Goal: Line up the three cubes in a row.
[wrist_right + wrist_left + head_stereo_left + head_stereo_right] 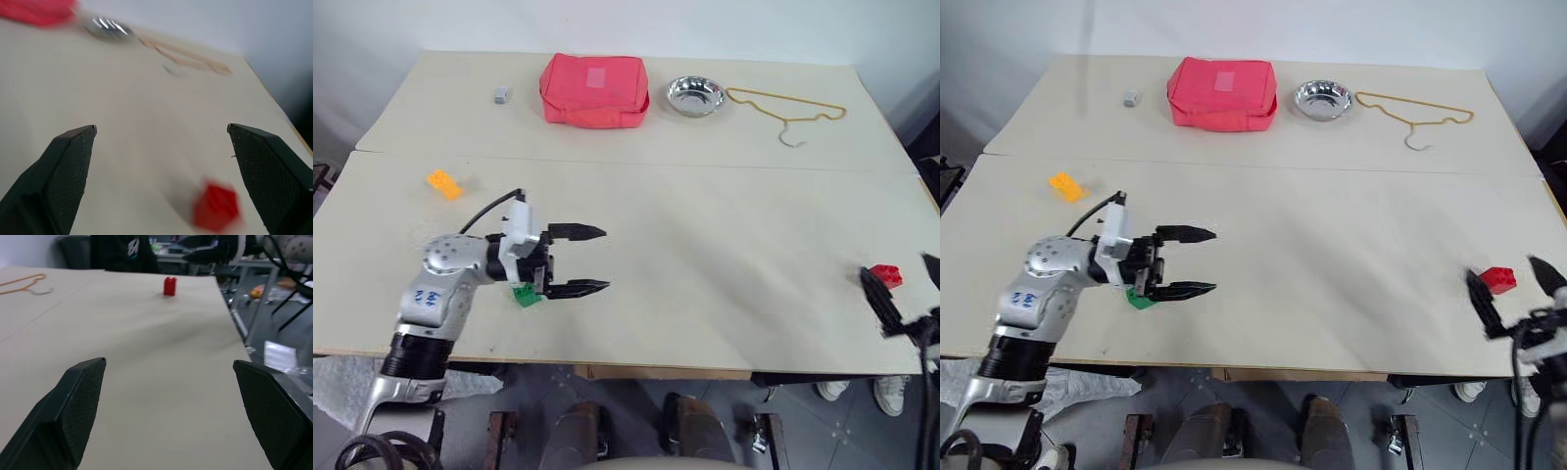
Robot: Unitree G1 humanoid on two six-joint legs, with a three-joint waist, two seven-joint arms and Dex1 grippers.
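Note:
The orange-yellow cube (444, 183) lies on the table at the left. The green cube (526, 294) sits near the front edge, partly hidden under my left gripper (605, 259), which points to the right, open and empty. The red cube (1499, 279) stands near the table's front right corner and also appears far across the table in the left wrist view (169, 286). My right gripper (1501, 268) is open near it, above the table, not touching. In the right wrist view the red cube (215, 206) appears between the fingers, nearer one of them.
At the back of the table are a small grey block (501, 95), a red pouch (595, 89), a steel bowl (696, 96) and a yellow wire hanger (788, 108). A seam crosses the table behind the cubes. A person's white shoes (891, 392) stand beyond the front right corner.

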